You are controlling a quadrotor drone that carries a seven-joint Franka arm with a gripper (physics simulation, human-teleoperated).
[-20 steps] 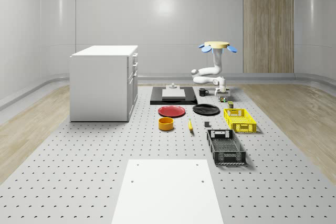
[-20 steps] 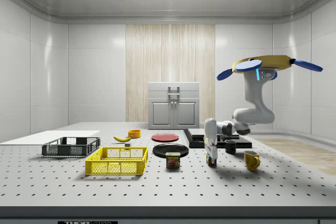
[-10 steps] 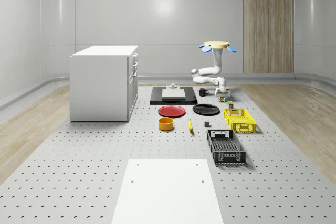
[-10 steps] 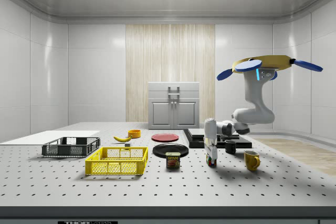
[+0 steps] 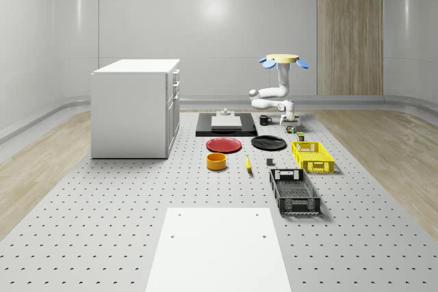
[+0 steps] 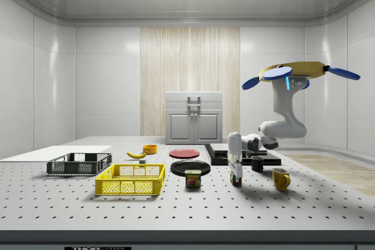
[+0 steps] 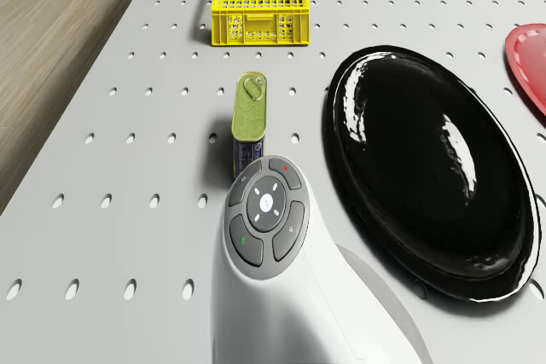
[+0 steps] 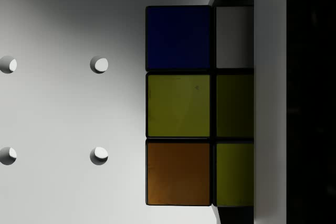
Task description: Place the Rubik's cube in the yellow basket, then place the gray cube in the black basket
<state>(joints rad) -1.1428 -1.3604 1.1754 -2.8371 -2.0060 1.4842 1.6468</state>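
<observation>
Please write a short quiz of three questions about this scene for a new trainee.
1. True or false: the Rubik's cube already lies in the yellow basket.
2. What stands between the yellow basket and the Rubik's cube in the side view? A) spam can B) banana C) orange bowl
3. Where is the gripper?

Key: 1. False. 2. A. 3. Low over the table, at the Rubik's cube.

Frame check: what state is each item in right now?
Rubik's cube: on the table, outside both baskets.
Gripper: lowered at the Rubik's cube.
Drone: hovering above the table.
Yellow basket: upright, empty.
Black basket: upright, empty.
Gray cube: on the table, untouched.
Cabinet: drawers closed.
</observation>
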